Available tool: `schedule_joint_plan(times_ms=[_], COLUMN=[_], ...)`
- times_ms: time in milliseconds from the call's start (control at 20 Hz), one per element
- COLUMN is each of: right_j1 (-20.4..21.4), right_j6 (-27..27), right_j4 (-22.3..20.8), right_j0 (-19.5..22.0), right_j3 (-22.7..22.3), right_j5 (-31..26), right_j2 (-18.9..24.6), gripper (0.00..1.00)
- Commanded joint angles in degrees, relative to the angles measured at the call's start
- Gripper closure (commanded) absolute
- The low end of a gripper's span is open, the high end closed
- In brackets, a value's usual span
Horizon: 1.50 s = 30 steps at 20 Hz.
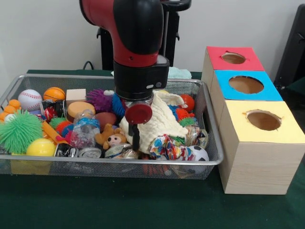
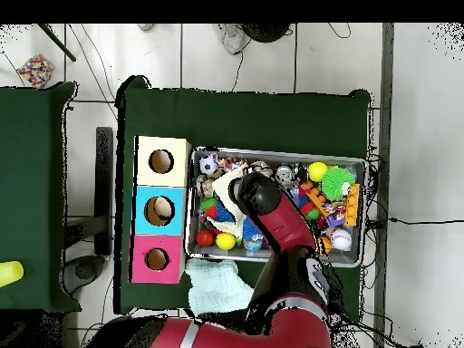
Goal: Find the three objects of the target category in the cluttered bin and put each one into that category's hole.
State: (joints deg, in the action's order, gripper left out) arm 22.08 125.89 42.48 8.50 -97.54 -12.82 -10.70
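A wire mesh bin (image 1: 119, 162) (image 2: 363, 164) is packed with toys, balls and cloths. My gripper (image 1: 137, 143) (image 2: 237, 191) is down inside it, right of centre in the front view, shut on a cream cloth (image 1: 161, 120) (image 2: 221, 184). The cloth rises in a bunch beside the wrist and drapes over the clutter. A patterned, multicoloured cloth (image 1: 167, 146) lies just in front of it. Beside the bin stand three wooden boxes, each with a round hole: red (image 1: 233, 58) (image 2: 157, 259), blue (image 1: 246, 85) (image 2: 159, 210) and yellow (image 1: 263, 120) (image 2: 161, 161).
The bin also holds a baseball (image 1: 30, 99), a small basketball (image 1: 54, 93), a green spiky ball (image 1: 19, 130), a yellow ball (image 1: 41, 147), a teddy bear (image 1: 110, 137), a soccer ball (image 1: 199, 153) and cans. A pale green cloth (image 2: 217, 283) lies on the table outside the bin.
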Motion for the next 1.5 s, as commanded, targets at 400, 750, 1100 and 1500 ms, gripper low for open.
schedule_joint_plan(times_ms=[400,750,1100,1500], right_j1=[-5.1,-1.2,2.9,2.3], right_j6=[10.8,13.2,17.9,17.6], right_j4=[0.1,-2.3,-8.1,-12.4], right_j0=[-0.6,-5.0,-9.1,-11.1], right_j3=[-1.0,2.0,9.8,16.7], right_j5=[2.3,-13.0,-33.0,-39.5], right_j2=[4.0,-6.0,-17.0,-23.8], gripper=[0.00,0.00,0.00,0.00])
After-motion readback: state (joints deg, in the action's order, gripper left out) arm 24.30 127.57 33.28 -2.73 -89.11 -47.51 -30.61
